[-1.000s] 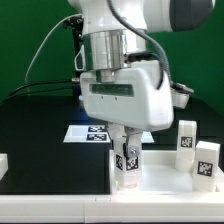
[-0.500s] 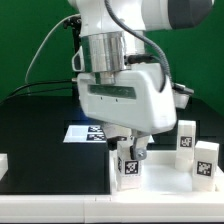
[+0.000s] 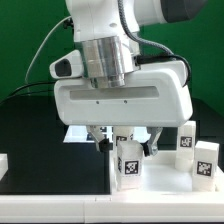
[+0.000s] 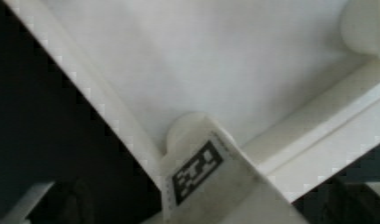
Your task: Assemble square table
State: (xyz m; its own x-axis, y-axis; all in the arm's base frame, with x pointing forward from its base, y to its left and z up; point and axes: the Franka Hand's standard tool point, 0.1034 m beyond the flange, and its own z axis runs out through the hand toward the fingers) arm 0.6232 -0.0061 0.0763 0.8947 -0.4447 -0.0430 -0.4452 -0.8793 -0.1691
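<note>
The square tabletop (image 3: 160, 185) lies flat on the black table (image 3: 45, 130), at the near edge toward the exterior view's right. A tagged white leg (image 3: 127, 163) stands upright on the panel near its corner on the exterior view's left. In the wrist view that same leg (image 4: 201, 165) sits against the inner corner of the tabletop (image 4: 187, 70), where two thick raised edges meet, with its black-and-white tag facing the camera.

My end effector (image 3: 128, 140) hangs directly over this leg with its jaws spread wide. One finger (image 3: 108, 140) stands on the exterior view's left of the leg and the other on its right, each with a gap to the leg, so I am gripping nothing. In the wrist view the finger tips show only as dark blurred shapes at the edge of the picture.

Two more tagged legs stand upright toward the exterior view's right: one (image 3: 186, 136) farther back, one (image 3: 206, 162) nearer the front edge. Whether they rest on the panel or just beside it I cannot tell.

Behind my wrist, partly hidden by it, the marker board (image 3: 78, 133) lies flat on the table. A small white block (image 3: 3, 163) sits at the exterior view's left edge.
</note>
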